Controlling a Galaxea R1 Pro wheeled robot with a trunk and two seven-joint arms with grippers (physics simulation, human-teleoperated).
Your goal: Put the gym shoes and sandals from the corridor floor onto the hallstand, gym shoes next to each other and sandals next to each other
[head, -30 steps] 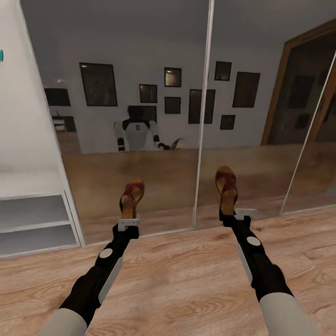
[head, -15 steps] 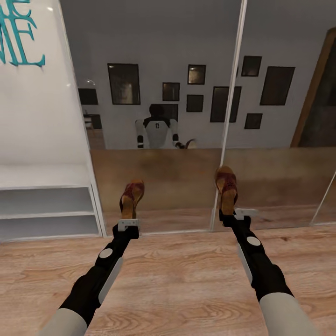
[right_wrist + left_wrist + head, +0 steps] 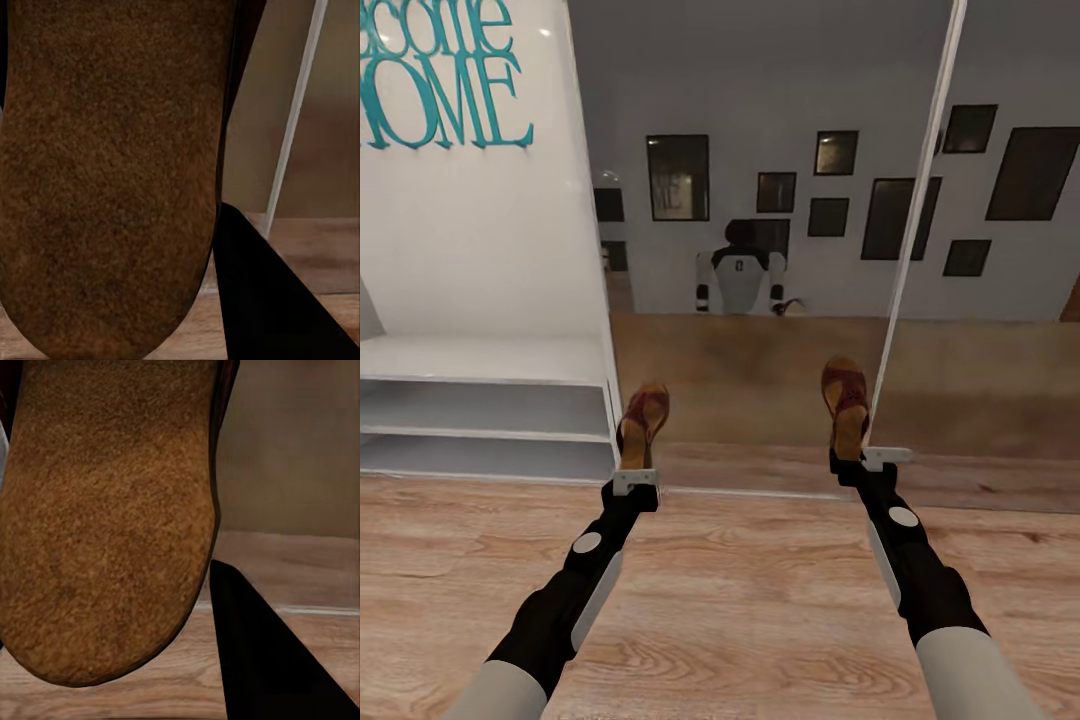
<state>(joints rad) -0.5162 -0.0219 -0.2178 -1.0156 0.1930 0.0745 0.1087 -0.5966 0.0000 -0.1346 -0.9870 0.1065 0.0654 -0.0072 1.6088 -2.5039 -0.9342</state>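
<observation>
Each gripper holds one brown sandal by its heel, toe pointing forward, above the wood-plank floor (image 3: pixel 760 600). My left gripper (image 3: pixel 633 460) is shut on the left sandal (image 3: pixel 644 415), whose tan insole (image 3: pixel 105 510) looms close in the left wrist view beside a dark finger (image 3: pixel 262 660). My right gripper (image 3: pixel 848 455) is shut on the right sandal (image 3: pixel 845 395), also seen as a brown insole (image 3: pixel 112 172). The hallstand (image 3: pixel 480 360), a pale grey bench with two open shelf rows under teal "HOME" letters (image 3: pixel 440 100), stands ahead to the left. The gym shoes are out of view.
Mirrored sliding doors (image 3: pixel 760 380) with a white frame post (image 3: pixel 920 250) stand straight ahead, close behind the sandals, reflecting the robot (image 3: pixel 745 275) and dark picture frames. Open floor lies under both arms.
The camera has turned left: the mirror doors slid right in the picture and the bench unit and teal letters came further into view. Arms and sandals keep their pose.
</observation>
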